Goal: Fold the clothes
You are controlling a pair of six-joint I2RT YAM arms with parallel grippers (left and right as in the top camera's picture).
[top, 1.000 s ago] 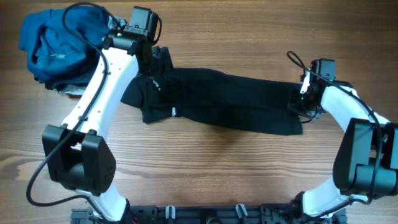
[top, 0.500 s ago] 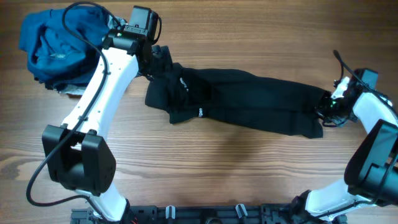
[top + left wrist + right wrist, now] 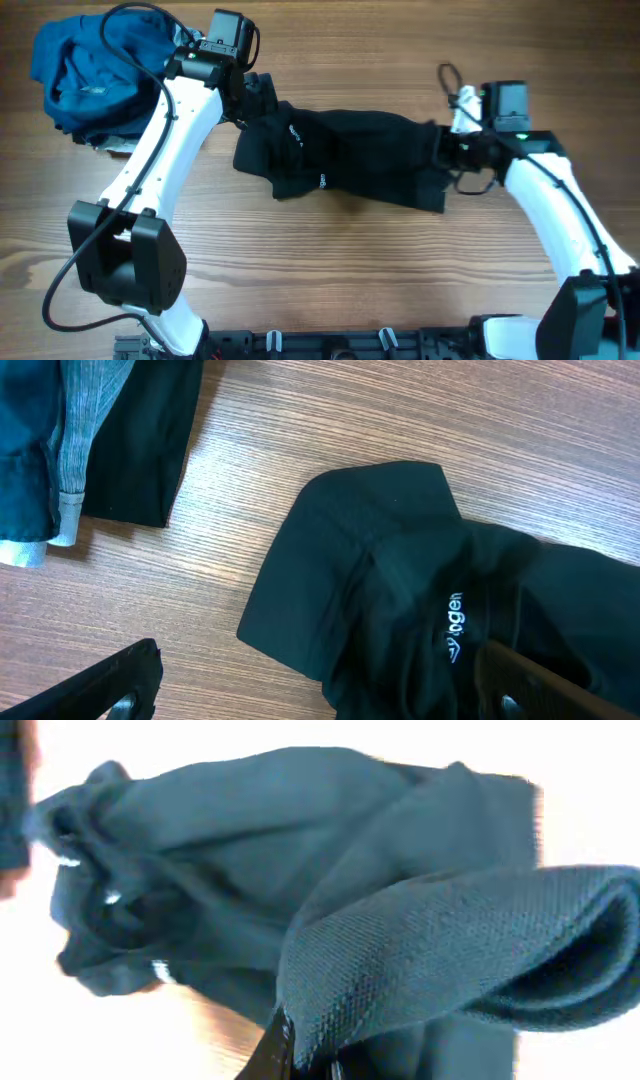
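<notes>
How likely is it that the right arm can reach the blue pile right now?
Probably not. The right tool is shut on the black garment, and the blue pile lies at the far left, beyond the left arm, which crosses the way.

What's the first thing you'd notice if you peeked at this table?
A long black garment lies bunched across the middle of the wooden table. The right end effector pinches its right end, and folded fabric fills the right wrist view. A crumpled pile of blue clothes sits in the table's top left corner in the overhead view.
</notes>
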